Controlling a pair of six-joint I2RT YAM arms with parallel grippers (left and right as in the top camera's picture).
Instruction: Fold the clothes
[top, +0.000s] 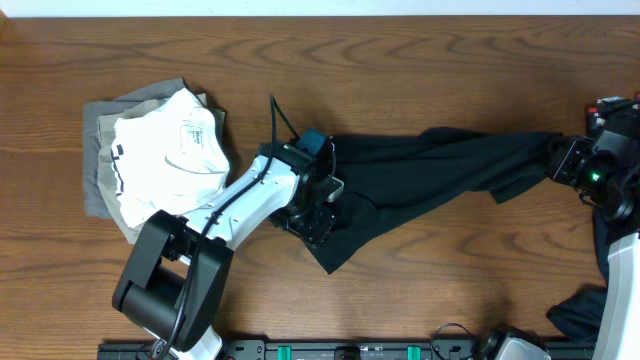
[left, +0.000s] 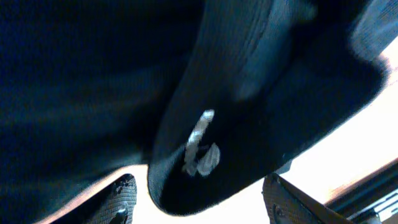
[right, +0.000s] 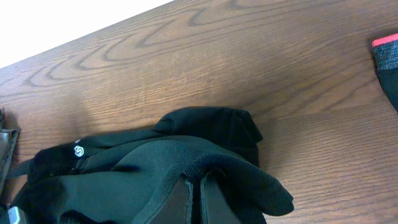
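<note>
Tabletop (top: 400, 60): mid-brown, with darker wavy wood grain throughout.
Shirt (top: 440, 165): plain black. It carried a small white round logo (right: 79, 150). In the left wrist view, a whitish-grey mark (left: 200, 146) showed on the black knit.
White garment (top: 170, 155): faint grey print, dark marks along one edge.
Khaki-grey garment (top: 100, 150): plain, no pattern seen.
Left arm (top: 250, 200): white links, black joints, teal block (top: 313, 141) at the wrist.
Edge item (right: 388, 56): dark grey, with a pink-red border.
</note>
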